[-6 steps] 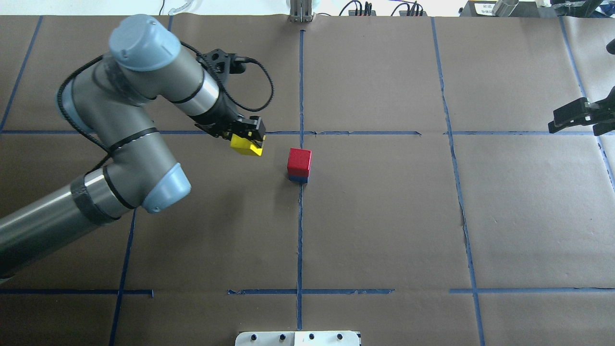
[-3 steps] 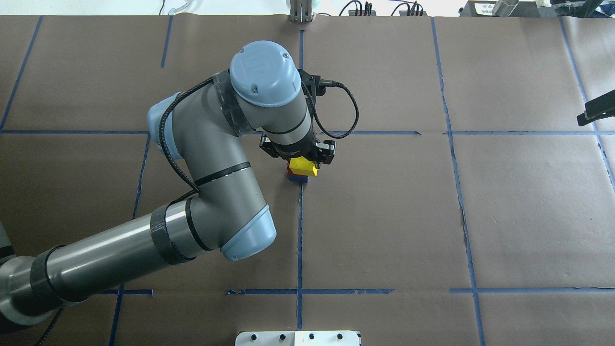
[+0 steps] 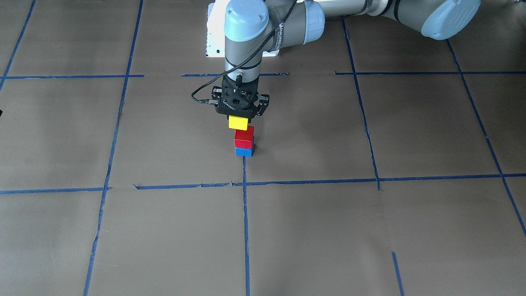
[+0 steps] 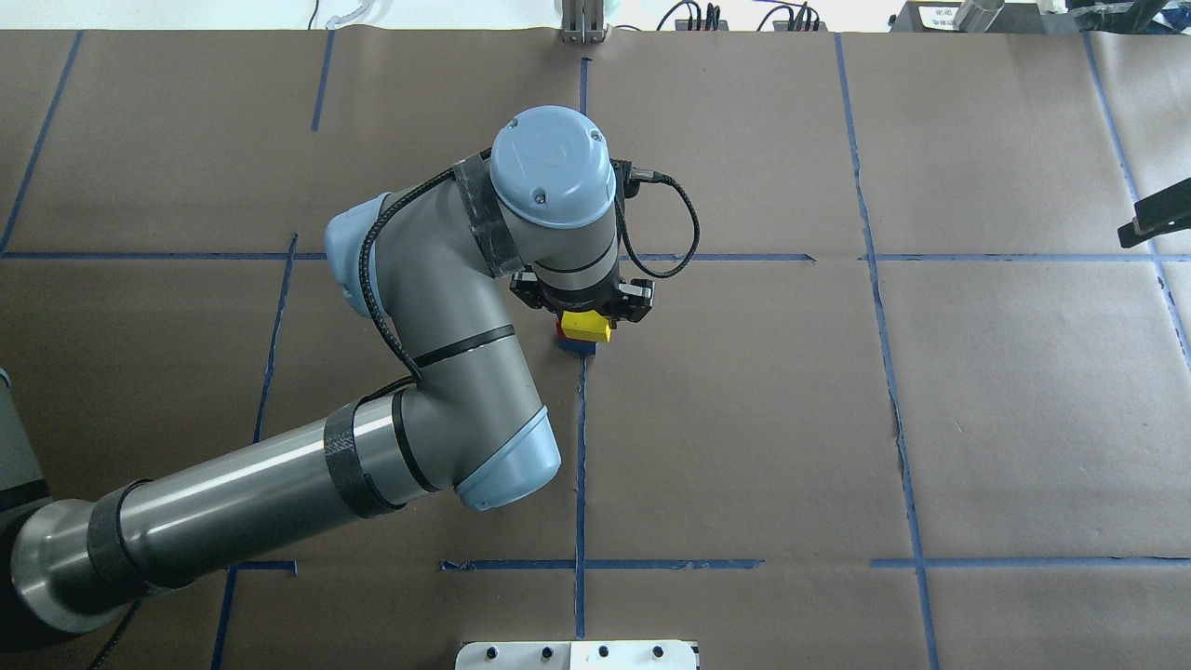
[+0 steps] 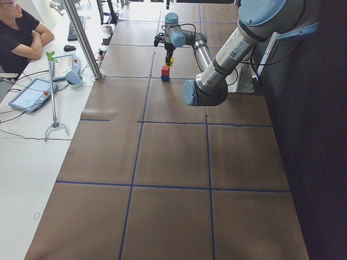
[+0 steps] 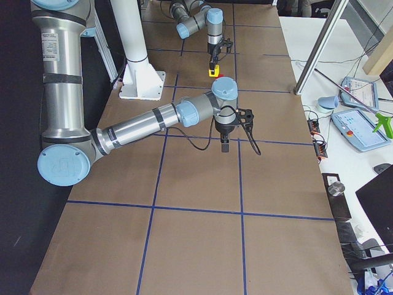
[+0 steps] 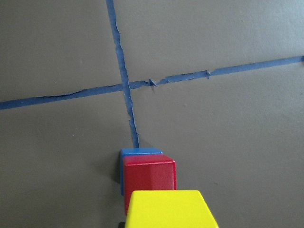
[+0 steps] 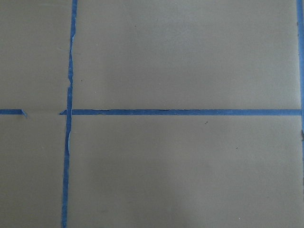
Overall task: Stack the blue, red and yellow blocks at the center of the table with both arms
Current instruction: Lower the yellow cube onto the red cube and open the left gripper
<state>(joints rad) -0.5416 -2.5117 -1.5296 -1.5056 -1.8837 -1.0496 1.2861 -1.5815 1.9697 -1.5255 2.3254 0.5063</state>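
A red block [image 3: 244, 137] sits on a blue block [image 3: 244, 152] at the table's center, just to the near side of where the blue tape lines cross. My left gripper [image 3: 239, 120] points straight down, shut on a yellow block [image 3: 238, 122], and holds it directly over the red block, at or just above its top. The left wrist view shows the yellow block [image 7: 170, 209] over the red block [image 7: 149, 180] and the blue block [image 7: 138, 152]. My right gripper [image 4: 1154, 221] shows only partly at the overhead view's right edge, far from the stack. It is open.
Brown paper with a blue tape grid [image 4: 581, 447] covers the table. A white base plate [image 4: 577, 654] lies at the near edge. A metal post [image 5: 81, 38], tablets and an operator [image 5: 21, 32] are at the desk beyond the far side.
My left arm swung right with the yellow block, from left of the stack to over it, then lowered slightly. My right gripper drew back toward the right edge.
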